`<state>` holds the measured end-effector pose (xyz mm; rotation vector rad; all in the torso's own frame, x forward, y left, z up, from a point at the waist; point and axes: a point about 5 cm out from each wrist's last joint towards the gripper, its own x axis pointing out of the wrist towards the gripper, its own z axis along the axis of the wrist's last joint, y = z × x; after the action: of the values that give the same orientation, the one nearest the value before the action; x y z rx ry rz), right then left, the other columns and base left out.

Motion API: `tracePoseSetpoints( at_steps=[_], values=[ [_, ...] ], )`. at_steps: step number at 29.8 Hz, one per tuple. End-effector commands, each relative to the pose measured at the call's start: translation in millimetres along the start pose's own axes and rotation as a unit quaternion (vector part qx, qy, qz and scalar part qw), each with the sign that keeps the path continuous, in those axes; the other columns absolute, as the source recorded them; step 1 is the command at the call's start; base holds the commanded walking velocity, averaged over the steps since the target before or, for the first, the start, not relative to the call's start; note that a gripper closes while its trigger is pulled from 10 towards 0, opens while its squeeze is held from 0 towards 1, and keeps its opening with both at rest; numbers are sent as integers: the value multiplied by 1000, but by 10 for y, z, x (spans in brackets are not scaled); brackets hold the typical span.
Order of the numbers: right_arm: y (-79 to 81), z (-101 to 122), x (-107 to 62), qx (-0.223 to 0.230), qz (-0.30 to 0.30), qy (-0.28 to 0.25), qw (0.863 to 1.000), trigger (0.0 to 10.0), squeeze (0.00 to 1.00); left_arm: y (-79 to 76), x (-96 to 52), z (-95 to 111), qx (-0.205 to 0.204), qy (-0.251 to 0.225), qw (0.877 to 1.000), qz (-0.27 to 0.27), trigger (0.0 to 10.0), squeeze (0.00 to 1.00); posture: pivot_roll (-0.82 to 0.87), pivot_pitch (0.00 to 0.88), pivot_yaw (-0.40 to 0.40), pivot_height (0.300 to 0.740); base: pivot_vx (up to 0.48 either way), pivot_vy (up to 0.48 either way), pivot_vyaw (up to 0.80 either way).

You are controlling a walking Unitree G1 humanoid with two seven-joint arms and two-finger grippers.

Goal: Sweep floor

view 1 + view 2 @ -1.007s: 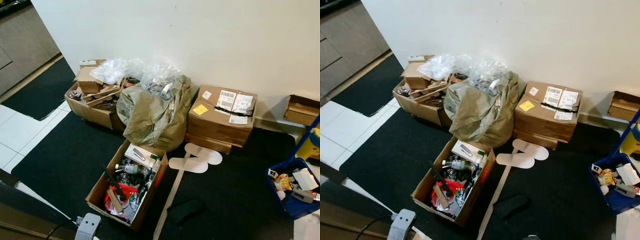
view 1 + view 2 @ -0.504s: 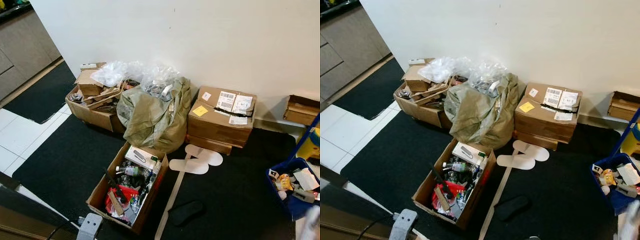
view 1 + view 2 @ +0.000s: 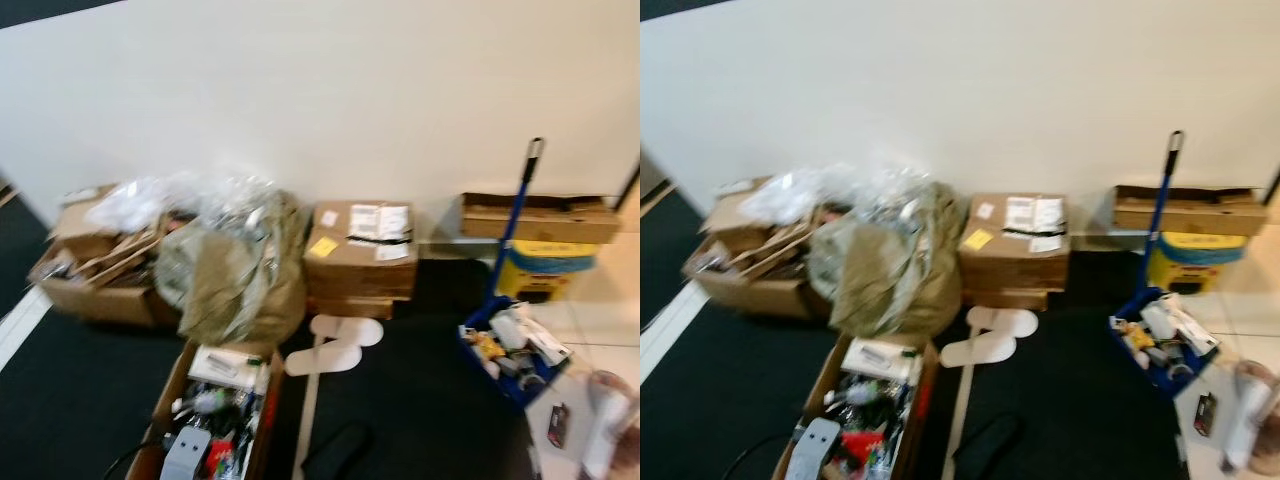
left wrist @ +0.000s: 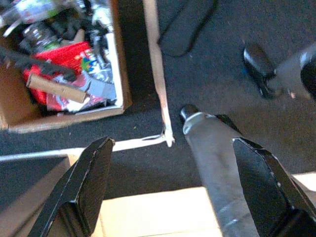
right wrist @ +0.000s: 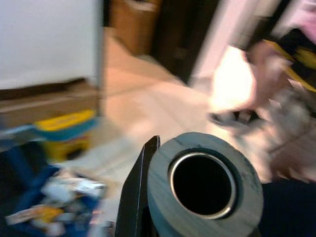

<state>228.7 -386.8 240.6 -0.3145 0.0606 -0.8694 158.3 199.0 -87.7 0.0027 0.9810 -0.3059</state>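
Blurred head views: white wall (image 3: 330, 90), black carpet (image 3: 420, 400) meeting pale tiles (image 3: 610, 300) on the right. Boxes (image 3: 360, 255) and a stuffed sack (image 3: 235, 280) line the wall. Blue dustpan (image 3: 505, 350), full of litter, stands on the carpet's right edge, handle upright. Left gripper (image 4: 168, 187) spread wide above the carpet, empty. Right gripper (image 5: 197, 197) clamps a grey tube (image 5: 205, 185), seen end-on.

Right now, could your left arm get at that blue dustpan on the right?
Probably not: the left gripper hangs open beside the open cardboard box, while the blue dustpan stands far to the right across the black mat.
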Motion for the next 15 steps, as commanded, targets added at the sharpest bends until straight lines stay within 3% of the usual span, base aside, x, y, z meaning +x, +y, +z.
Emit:
tracePoseSetpoints(
  at_steps=[1, 3, 9, 15],
  values=[
    [-97, -13, 7, -7, -24, 3, 1000, 10000, 0, 24, -15, -25, -5, 7, 1000, -1, 10000, 0, -189, 57, 139, 740, 0, 0, -506],
    [-97, -13, 7, -7, -24, 3, 1000, 10000, 0, 24, -15, -25, -5, 7, 1000, -1, 10000, 0, -189, 57, 139, 740, 0, 0, -506],
    [-55, -44, 28, -4, -14, 5, 1000, 10000, 0, 41, -30, -52, -7, 12, 1000, -5, 10000, 0, -190, 45, 136, 740, 0, 0, 0],
    [167, -239, -13, 27, 32, 31, 999, 10000, 0, 80, -51, -57, -8, 12, 1000, -5, 10000, 0, -190, 44, 133, 740, 0, 0, 0]
  ],
)
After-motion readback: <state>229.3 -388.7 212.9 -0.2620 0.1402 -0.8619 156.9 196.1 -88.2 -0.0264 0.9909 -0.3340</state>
